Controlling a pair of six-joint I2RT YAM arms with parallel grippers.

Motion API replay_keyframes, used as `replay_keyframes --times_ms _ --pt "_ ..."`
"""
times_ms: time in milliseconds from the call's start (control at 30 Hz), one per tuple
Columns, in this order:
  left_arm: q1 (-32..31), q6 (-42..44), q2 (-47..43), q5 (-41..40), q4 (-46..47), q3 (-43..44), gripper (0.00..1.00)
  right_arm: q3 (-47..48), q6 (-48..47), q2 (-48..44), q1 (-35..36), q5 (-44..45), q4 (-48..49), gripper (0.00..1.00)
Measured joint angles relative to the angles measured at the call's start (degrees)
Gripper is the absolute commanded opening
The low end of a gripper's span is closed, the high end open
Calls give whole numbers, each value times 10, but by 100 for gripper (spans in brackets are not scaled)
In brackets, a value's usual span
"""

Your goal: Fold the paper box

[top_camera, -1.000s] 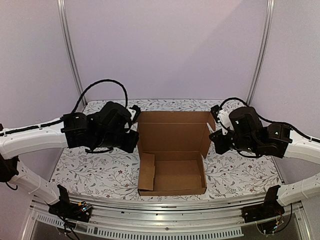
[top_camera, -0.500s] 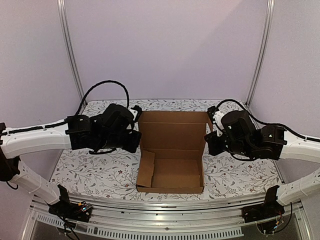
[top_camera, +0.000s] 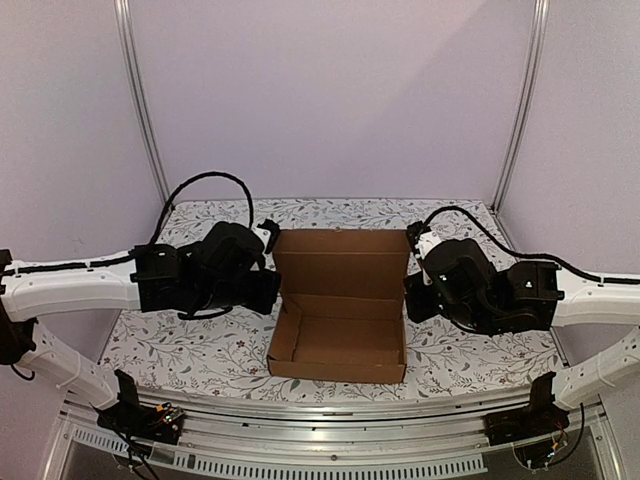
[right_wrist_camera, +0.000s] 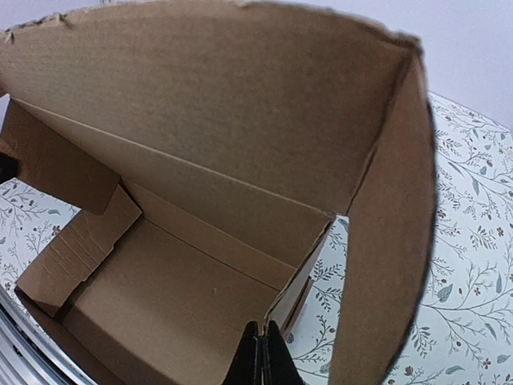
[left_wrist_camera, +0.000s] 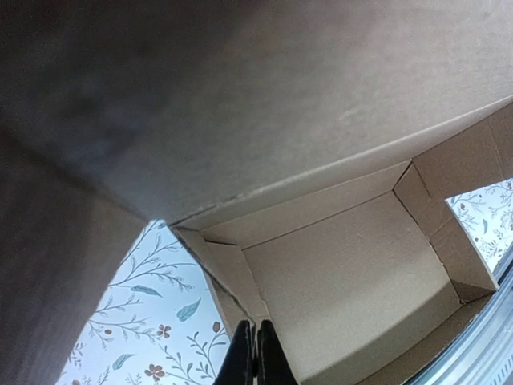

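The paper box [top_camera: 338,342] is a brown cardboard tray in the middle of the table, with its lid [top_camera: 340,258] standing upright at the back. My left gripper [top_camera: 268,292] is at the tray's left side wall. In the left wrist view the left gripper [left_wrist_camera: 256,354] is shut on that wall's top edge [left_wrist_camera: 232,309]. My right gripper [top_camera: 408,296] is at the right side wall. In the right wrist view the right gripper [right_wrist_camera: 262,354] is shut on that wall's edge [right_wrist_camera: 298,281]. The lid's right ear flap [right_wrist_camera: 385,241] hangs beside it.
The table [top_camera: 180,350] has a white cloth with a floral print. An aluminium rail [top_camera: 320,408] runs along the near edge, with the arm bases [top_camera: 140,412] at its corners. Purple walls and two upright posts [top_camera: 140,100] close off the back.
The right arm has moved slightly inward toward the box. The side walls now stand upright, the left flap no longer leans into the tray, and the tray looks about as wide as before.
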Motion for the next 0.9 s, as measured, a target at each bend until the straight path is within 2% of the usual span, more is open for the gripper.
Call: replay_keyframes --times_ms 167,333,633,800,833,900 --pt "-19 -22 -25 -5 11 -42 0 -19 15 0 38 44 3 0" --pt "-58 -51 -29 -7 5 -89 0 -80 49 -2 86 90 18 0" --pt "-125 -109 -27 -49 2 -124 0 -117 156 42 177 183 21 1" --pt "-149 -135 -10 -68 2 -135 0 -133 223 64 200 195 22 12" --pt "-151 -139 -6 -71 2 -137 0 -137 235 64 204 194 22 16" --pt "-158 -147 4 -76 2 -139 0 -144 256 64 210 192 23 32"
